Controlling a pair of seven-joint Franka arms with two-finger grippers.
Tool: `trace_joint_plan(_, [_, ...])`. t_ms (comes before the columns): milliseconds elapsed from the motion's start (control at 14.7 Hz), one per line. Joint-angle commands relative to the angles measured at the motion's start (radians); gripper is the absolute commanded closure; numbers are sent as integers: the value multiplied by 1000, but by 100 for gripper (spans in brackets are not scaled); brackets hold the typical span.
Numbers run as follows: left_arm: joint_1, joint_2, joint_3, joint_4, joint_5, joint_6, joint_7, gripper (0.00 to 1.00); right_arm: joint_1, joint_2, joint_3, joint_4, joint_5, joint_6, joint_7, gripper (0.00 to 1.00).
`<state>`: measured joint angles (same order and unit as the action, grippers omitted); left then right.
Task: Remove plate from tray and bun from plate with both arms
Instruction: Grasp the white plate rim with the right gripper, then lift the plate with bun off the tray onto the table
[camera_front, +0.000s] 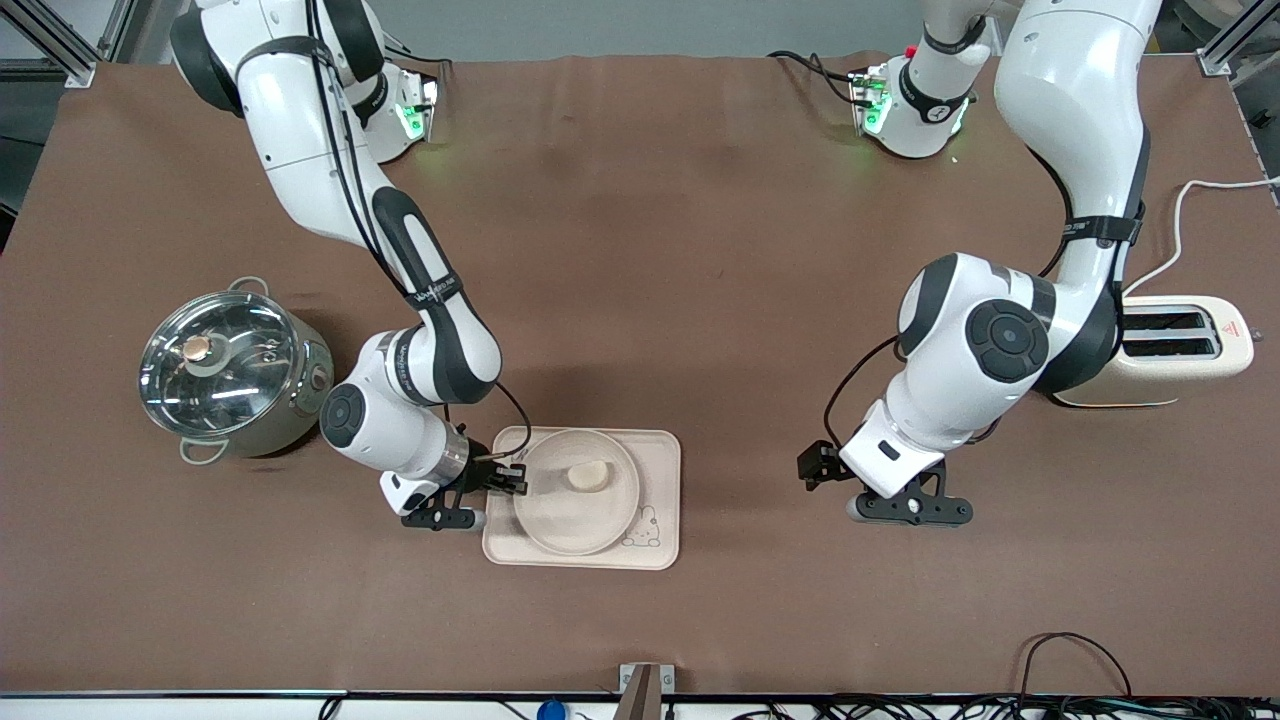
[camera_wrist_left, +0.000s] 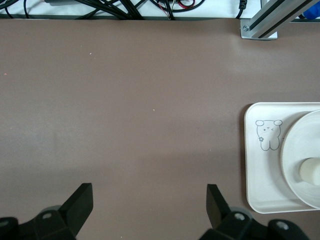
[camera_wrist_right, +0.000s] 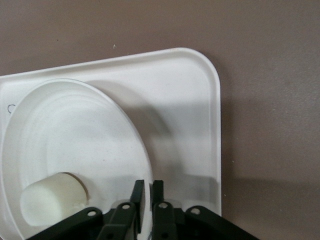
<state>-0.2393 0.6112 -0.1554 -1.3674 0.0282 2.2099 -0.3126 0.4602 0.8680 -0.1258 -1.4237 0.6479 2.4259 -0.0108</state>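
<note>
Your right claw (camera_front: 506, 478) is pressed together on the rim of the plate (camera_front: 560, 525), at the side of the plate toward the right arm's end of the worktop (camera_front: 640, 250). The right wrist view shows its two fingers (camera_wrist_right: 137, 192) nearly meeting over that thin rim, so I judge this is the grasp for taking the plate off the tray (camera_front: 662, 450).

The plate lies on the tray just in front of this claw, and the bun (camera_front: 587, 476) sits on the plate, a little in from the pinched rim. Because the bun is loose, you should lift slowly and keep the plate level; if it tilts, the bun may roll. A pinch on one side only may also let the plate hang down, so raise it just clear of the tray's raised edge first.

The steel pot (camera_front: 232, 373) with its glass lid stands near the right arm's elbow, so avoid swinging toward it.

Your left claw (camera_front: 908, 507) is spread wide and waits over bare worktop, well apart from the tray. Between it and the tray there is open room to put the plate down. The toaster (camera_front: 1180, 350) stands close to the left arm.
</note>
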Motion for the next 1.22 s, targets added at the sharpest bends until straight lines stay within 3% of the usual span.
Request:
trace_joint_plan(0, [3,-16,-6,-9,18,-18,7,0,11,17,-6,17,27,-4,-9,100])
trace_joint_plan(476, [3,-14,-6,-2,13,-35,4,0,-77,-38,72,23,124,-88,-31,100])
trace_joint_plan(748, [6,-19,-4,-2,13,-35,6,0,-89,-130,63,-12,115,-330,-34,100])
trace_joint_plan(951, [6,-33,-1,-2,15,-35,6,0,-78,-269,61,-197,73,-323,-38,100])
trace_joint_plan(1155, [6,-34,-1,-2,13,-35,4,0,-8,-410,63,-459,24,-152,-40,100])
